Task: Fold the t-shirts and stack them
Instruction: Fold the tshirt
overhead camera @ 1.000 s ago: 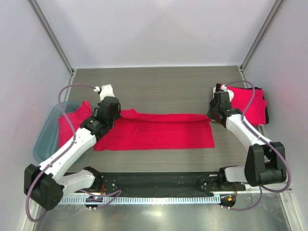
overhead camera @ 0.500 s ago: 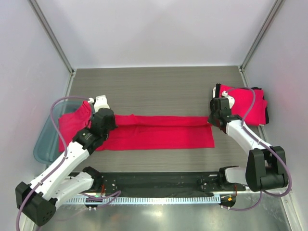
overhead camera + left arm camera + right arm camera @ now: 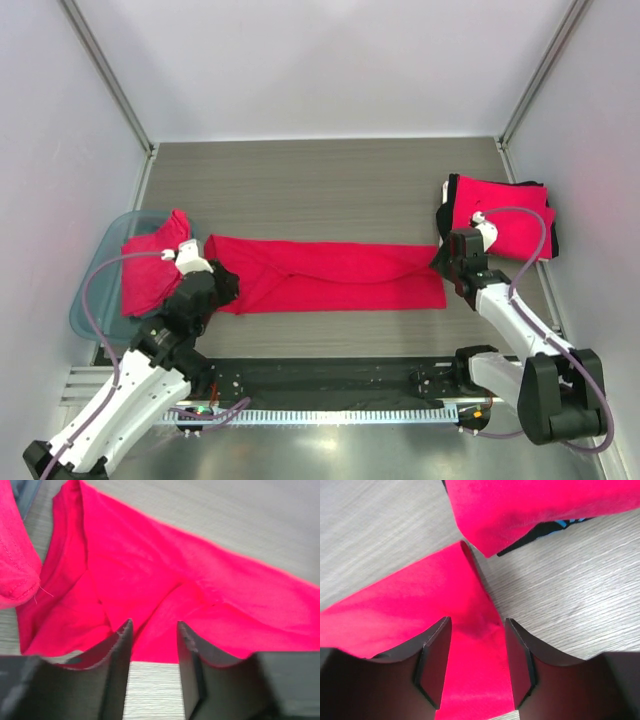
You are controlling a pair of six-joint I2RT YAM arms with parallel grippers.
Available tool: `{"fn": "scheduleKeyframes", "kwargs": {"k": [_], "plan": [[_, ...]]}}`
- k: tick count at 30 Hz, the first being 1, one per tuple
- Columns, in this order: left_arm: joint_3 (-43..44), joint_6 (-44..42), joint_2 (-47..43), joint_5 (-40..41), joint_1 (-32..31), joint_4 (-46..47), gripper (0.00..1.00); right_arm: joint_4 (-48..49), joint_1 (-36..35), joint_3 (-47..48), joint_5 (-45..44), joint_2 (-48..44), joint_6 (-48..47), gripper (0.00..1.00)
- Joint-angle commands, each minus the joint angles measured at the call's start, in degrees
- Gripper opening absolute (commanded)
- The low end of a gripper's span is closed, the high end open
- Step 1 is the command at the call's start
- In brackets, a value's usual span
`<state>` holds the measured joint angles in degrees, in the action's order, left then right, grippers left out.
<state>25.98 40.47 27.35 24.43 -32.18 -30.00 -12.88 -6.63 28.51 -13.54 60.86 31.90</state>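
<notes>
A long red t-shirt (image 3: 330, 275) is laid flat across the middle of the table (image 3: 320, 180). The left gripper (image 3: 154, 630) is spread at its left end and the right gripper (image 3: 476, 627) at its right end, with nothing pinched. A folded stack (image 3: 505, 215) is seen just right.

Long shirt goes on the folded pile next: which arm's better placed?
Right, probably. The right gripper sits open over the right end of the long shirt, with the folded pile just beyond. The left gripper is at the far end, by the bin.
</notes>
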Motion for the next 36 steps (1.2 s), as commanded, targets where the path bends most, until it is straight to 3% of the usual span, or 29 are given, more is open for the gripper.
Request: {"fn": "scheduleKeyframes", "kwargs": {"k": [1, 5, 9, 18, 29, 36], "plan": [[-0.1, 2.7, -5.0, -0.3, -0.2, 0.6, 0.43, 3.7, -0.1, -1.5, -1.7, -5.7, 1.1, 0.54], [0.2, 2.9, -6.5, 0.2, -0.2, 0.5, 0.52, 4.6, -0.2, -2.0, 1.0, -7.8, 0.7, 0.58], [1.9, 3.1, -2.4, 1.8, -0.2, 1.3, 0.64, 5.3, -0.1, -0.4, 3.0, -6.1, 0.1, 0.63], [8.2, 4.8, 12.9, 6.2, -0.1, 3.2, 0.79, 7.4, -1.5, 0.6, 9.5, 0.3, 0.9, 0.56], [10.3, 12.6, 24.2, 10.0, 1.2, 5.9, 0.77, 1.8, -6.9, 9.4, 1.2, 13.5, -5.3, 0.50], [15.5, 19.0, 37.2, 14.2, 2.8, 3.8, 0.73, 1.6, -8.9, 11.2, 0.4, 19.9, -4.5, 0.48]]}}
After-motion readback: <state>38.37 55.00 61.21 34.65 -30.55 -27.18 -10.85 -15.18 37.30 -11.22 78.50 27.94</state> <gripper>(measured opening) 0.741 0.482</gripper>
